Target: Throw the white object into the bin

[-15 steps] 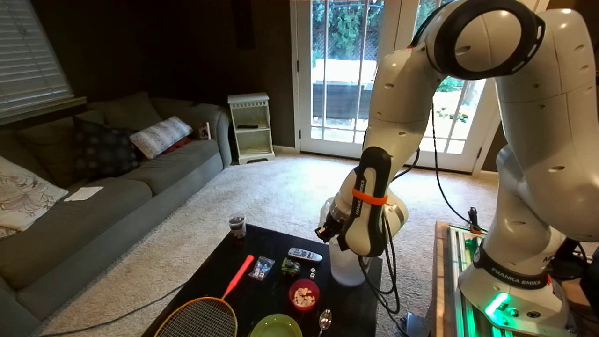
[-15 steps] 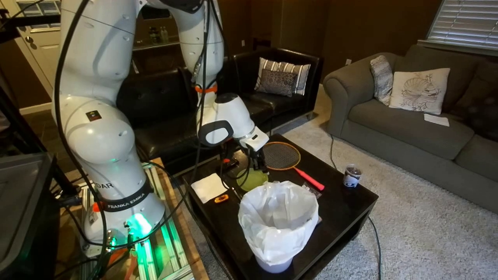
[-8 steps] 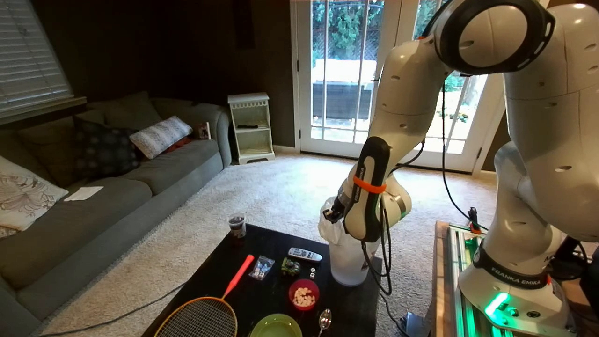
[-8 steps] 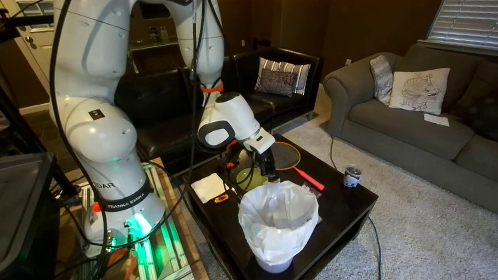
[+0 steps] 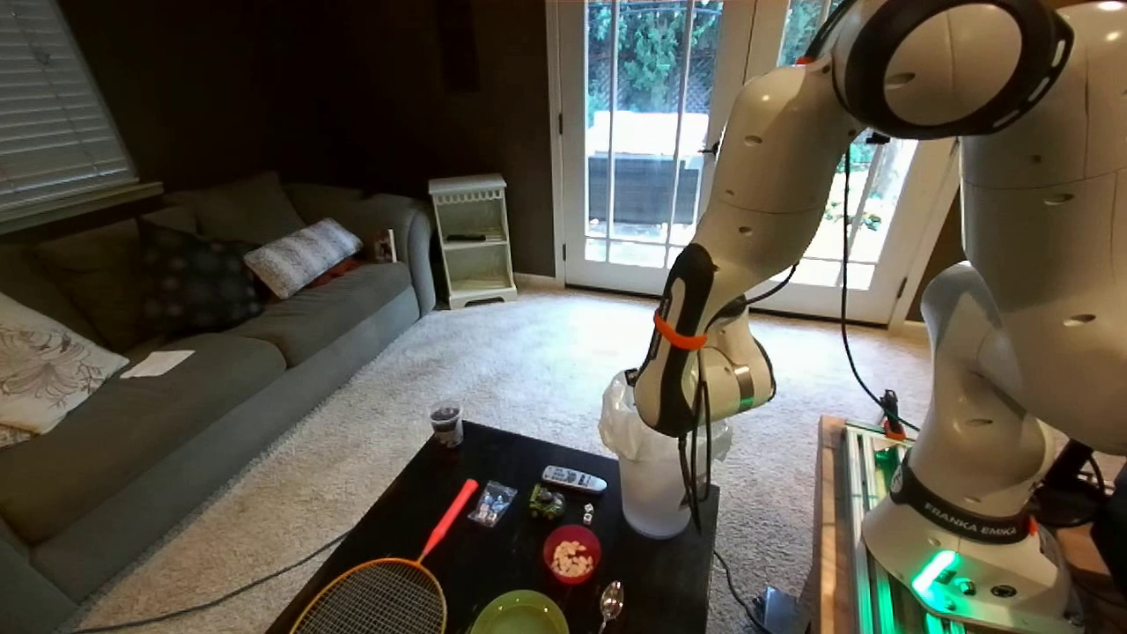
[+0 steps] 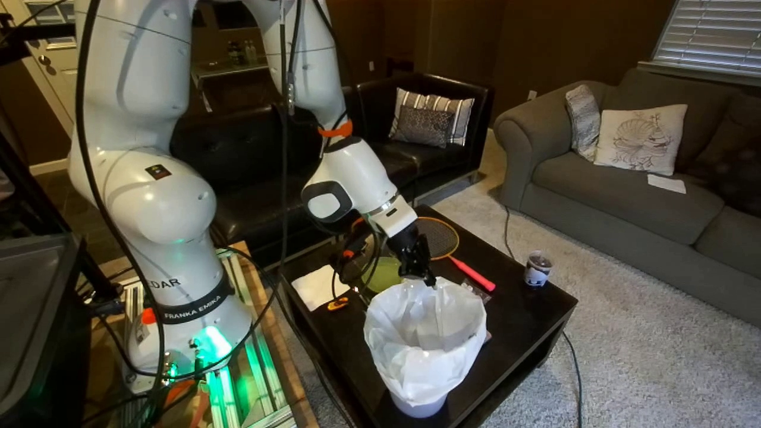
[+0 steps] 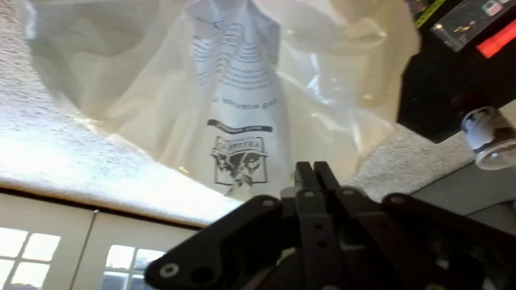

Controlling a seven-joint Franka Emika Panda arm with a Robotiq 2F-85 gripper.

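Note:
The white bin point(image 5: 653, 497) stands on the dark table's end, its crinkled translucent liner point(image 6: 425, 356) folded over the rim. My gripper point(image 6: 429, 280) is at the liner's rim on the far side in an exterior view, pointing down over the opening. In the wrist view, the gripper point(image 7: 313, 166) is shut, with only a thin gap at the tips and nothing visible between them. The liner point(image 7: 334, 100) fills the wrist view above the tips. A white printed surface point(image 7: 242, 117) shows there; I cannot tell if it is a separate white object or the liner's print.
On the table point(image 5: 493, 563) are a red bowl point(image 5: 572, 533) of white pieces, small white cubes point(image 5: 588, 513), a remote point(image 5: 574, 479), a green bowl point(image 5: 519, 612), a spoon point(image 5: 612, 603), a racket point(image 5: 453, 519), a cup point(image 5: 446, 425) and white paper point(image 6: 319, 286).
My gripper has moved from above the table beside the bin to the bin's rim, and the hand has turned toward the opening. The bin and table objects have not moved.

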